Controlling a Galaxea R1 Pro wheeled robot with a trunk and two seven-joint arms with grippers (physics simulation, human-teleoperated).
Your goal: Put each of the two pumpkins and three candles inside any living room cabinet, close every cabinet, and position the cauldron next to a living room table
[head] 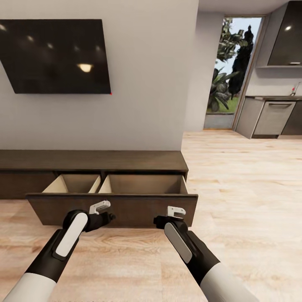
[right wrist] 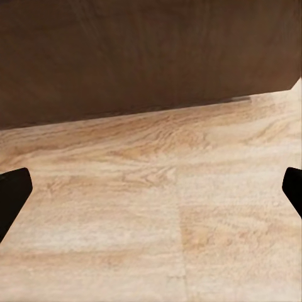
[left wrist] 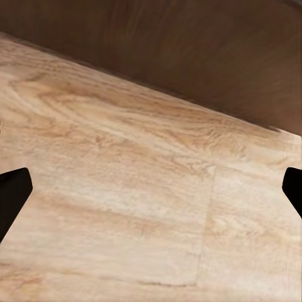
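- Nearest the head camera: both forearms, white shells running into black wrists, reaching forward and down over the light plank floor (head: 251,176).
- Left gripper (head: 110,217) sits just in front of the pulled-out drawer front (head: 113,207), toward its middle. Its wrist view has the two dark finger tips at opposite edges of the frame: fingers spread wide, nothing between them.
- Right gripper (head: 157,220) hangs near the drawer front's right half. Same reading from its wrist view: fingers spread, empty, floor and brown panel ahead.
- Cabinet (head: 92,161): long low dark-brown unit against the grey wall, below the wall-mounted TV (head: 56,54). Its pull-out compartment stands open, two pale-lined bays split by a divider; what shows of both bays is bare.
- Handling, as a judgement: the drawer front is a flat, rigid, handleless slab, likely smooth. No pinch point on the face; the top edge is the one place to hook or grip. For closing, a flat push on the face with both grippers, evenly spaced so it does not rack, looks best.
- Far right: glass garden door (head: 230,71) and grey kitchen units (head: 272,117), well apart from the work.
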